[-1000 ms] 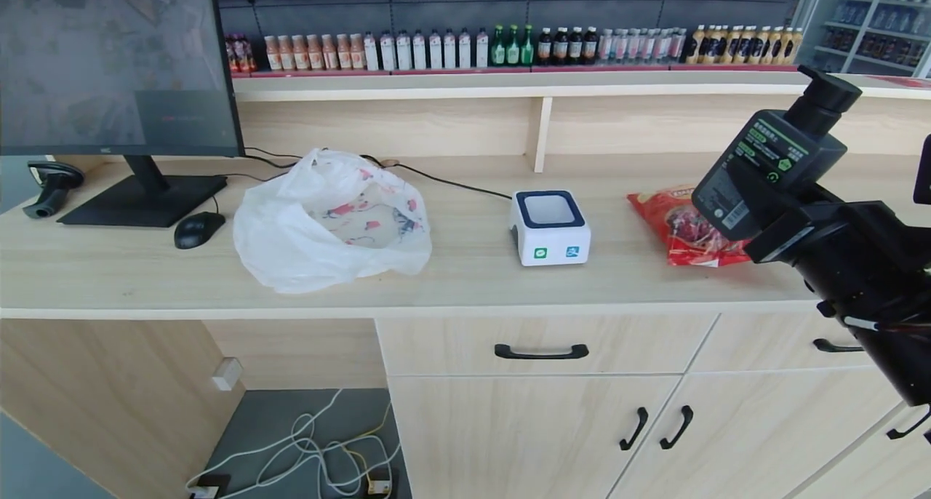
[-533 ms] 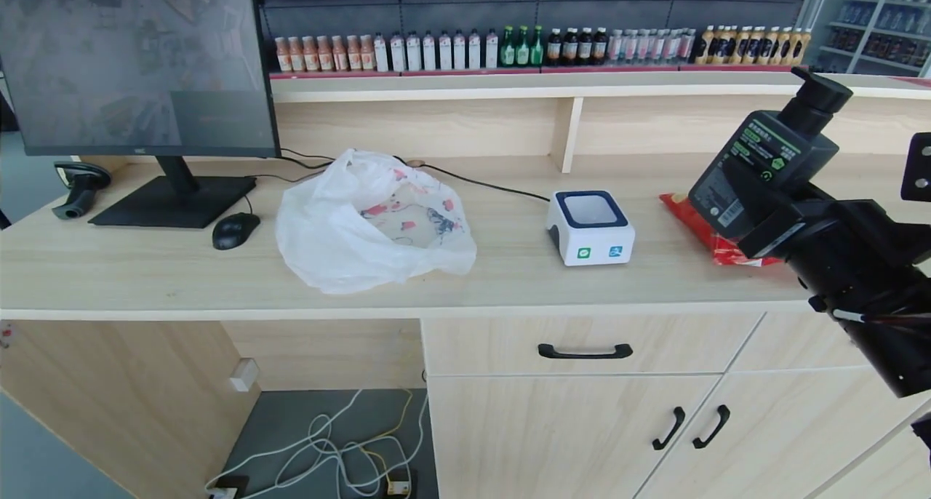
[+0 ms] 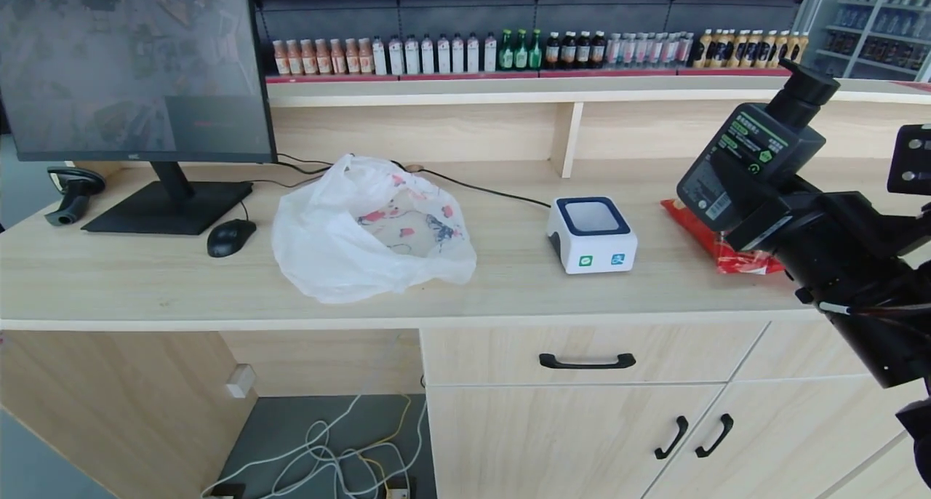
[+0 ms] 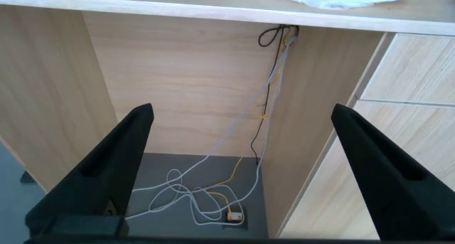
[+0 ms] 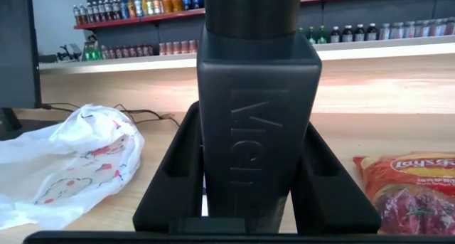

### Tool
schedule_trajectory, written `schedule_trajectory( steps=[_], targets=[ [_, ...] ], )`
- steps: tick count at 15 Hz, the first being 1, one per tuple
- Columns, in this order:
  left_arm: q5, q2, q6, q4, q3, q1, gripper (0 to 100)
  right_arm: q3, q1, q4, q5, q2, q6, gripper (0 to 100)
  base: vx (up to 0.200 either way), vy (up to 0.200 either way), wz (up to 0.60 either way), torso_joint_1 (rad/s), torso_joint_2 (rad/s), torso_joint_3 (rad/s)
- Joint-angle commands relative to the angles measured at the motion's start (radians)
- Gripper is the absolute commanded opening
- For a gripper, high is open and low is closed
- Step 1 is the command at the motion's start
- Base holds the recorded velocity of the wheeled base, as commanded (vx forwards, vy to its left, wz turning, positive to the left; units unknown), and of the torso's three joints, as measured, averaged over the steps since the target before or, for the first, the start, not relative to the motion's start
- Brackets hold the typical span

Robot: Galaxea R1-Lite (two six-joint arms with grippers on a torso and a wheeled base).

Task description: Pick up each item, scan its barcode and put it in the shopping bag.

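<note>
My right gripper (image 3: 756, 212) is shut on a black pump bottle (image 3: 749, 161), held tilted in the air above the counter's right end, its barcode label facing left toward the scanner. From the right wrist the bottle (image 5: 257, 123) stands between the two fingers (image 5: 174, 169). The white cube scanner (image 3: 590, 234) sits on the counter left of the bottle. A red snack bag (image 3: 720, 241) lies flat behind and under the bottle. The white shopping bag (image 3: 371, 230) lies open at the counter's middle. My left gripper (image 4: 242, 173) hangs open below the counter, facing the knee space with cables.
A monitor (image 3: 134, 70) on its stand, a black mouse (image 3: 230, 237) and a hand-held scanner (image 3: 69, 193) occupy the counter's left end. A black cable (image 3: 480, 188) runs behind the shopping bag. A raised back ledge (image 3: 567, 92) borders the counter. Drawers and cupboard doors (image 3: 585, 361) sit below.
The head camera has shifted, so the whole scene slid right. Relative to the scanner, the held bottle has come closer, now covering more of the snack bag.
</note>
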Motion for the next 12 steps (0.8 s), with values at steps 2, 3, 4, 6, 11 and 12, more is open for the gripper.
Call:
schedule_trajectory(
  steps=[2,3,4,6,11,12],
  targets=[
    [-0.001,0.000,-0.001,0.000,0.000,0.000,100,-0.042,0.002,0.002,0.008,0.025,-0.002,0,0.000,0.000,0.00,0.000,0.00,0.000],
    [-0.001,0.000,-0.001,0.000,0.000,0.000,100,-0.058,0.000,0.002,0.015,0.036,-0.005,0,0.000,0.000,0.00,0.000,0.00,0.000],
    [-0.001,0.000,-0.001,0.000,0.000,0.000,100,-0.075,-0.001,0.002,0.033,0.056,-0.008,0,0.000,0.000,0.00,0.000,0.00,0.000],
    [0.001,0.000,-0.001,0.000,0.000,0.000,100,-0.137,-0.053,0.002,0.159,0.122,-0.042,0,0.000,0.000,0.00,0.000,0.00,0.000],
    [0.001,0.000,-0.001,0.000,0.000,0.000,100,-0.185,-0.139,0.002,0.421,0.224,-0.102,0,0.000,0.000,0.00,0.000,0.00,0.000],
    [-0.001,0.000,-0.001,0.000,0.000,0.000,100,-0.219,-0.139,0.002,0.449,0.246,-0.111,0,0.000,0.000,0.00,0.000,0.00,0.000]
  ],
)
